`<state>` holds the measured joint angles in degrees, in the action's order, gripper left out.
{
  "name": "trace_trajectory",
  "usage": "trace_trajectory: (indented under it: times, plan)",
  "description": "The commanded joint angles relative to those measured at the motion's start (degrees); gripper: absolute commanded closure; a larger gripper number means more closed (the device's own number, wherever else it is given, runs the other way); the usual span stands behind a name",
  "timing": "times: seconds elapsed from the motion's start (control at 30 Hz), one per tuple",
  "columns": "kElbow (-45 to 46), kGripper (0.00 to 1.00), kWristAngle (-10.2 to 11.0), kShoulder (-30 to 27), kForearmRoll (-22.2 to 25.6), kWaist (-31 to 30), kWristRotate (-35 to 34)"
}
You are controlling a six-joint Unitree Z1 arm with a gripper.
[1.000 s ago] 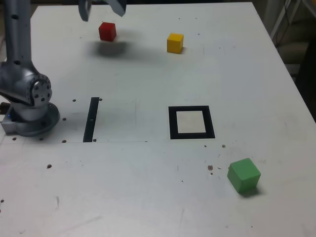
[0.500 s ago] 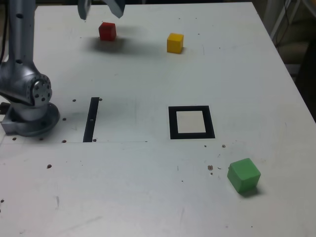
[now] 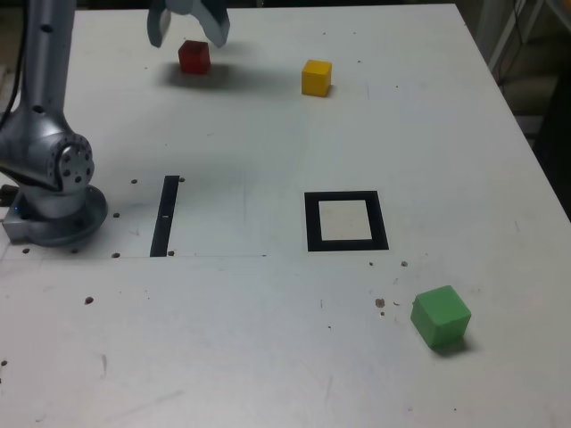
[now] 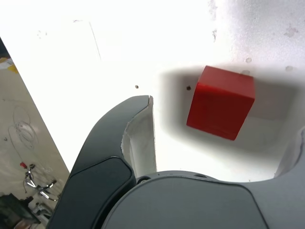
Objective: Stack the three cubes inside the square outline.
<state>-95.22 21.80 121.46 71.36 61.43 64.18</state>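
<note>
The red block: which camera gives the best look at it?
The wrist view. There the red block is seen up close, sitting below the open gripper's fingers, untouched. The exterior view shows it small and far off, near the table's back edge.

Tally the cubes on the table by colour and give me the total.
Red cube: 1
Yellow cube: 1
Green cube: 1
Total: 3
</note>
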Motion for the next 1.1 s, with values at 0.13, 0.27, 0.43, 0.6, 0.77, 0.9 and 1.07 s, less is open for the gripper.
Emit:
trace_trajectory:
  times: [0.13,0.27,0.43,0.6,0.77,0.9,1.07]
  plan:
    - [-1.1,0.04,0.2,2.2,-0.3,0.1,0.0]
    - [-1.8,0.05,0.4,3.3,-0.4,0.1,-0.1]
    - [-2.2,0.07,0.4,4.2,-0.4,0.1,-0.5]
    - [-2.4,0.11,0.4,5.0,-0.4,-0.1,-1.0]
    - [-3.1,0.23,1.2,5.6,0.1,-0.3,-2.3]
    - [-3.1,0.42,2.0,5.6,0.0,-0.6,-3.4]
    - [-2.9,0.60,2.0,5.6,-0.5,-1.0,-3.6]
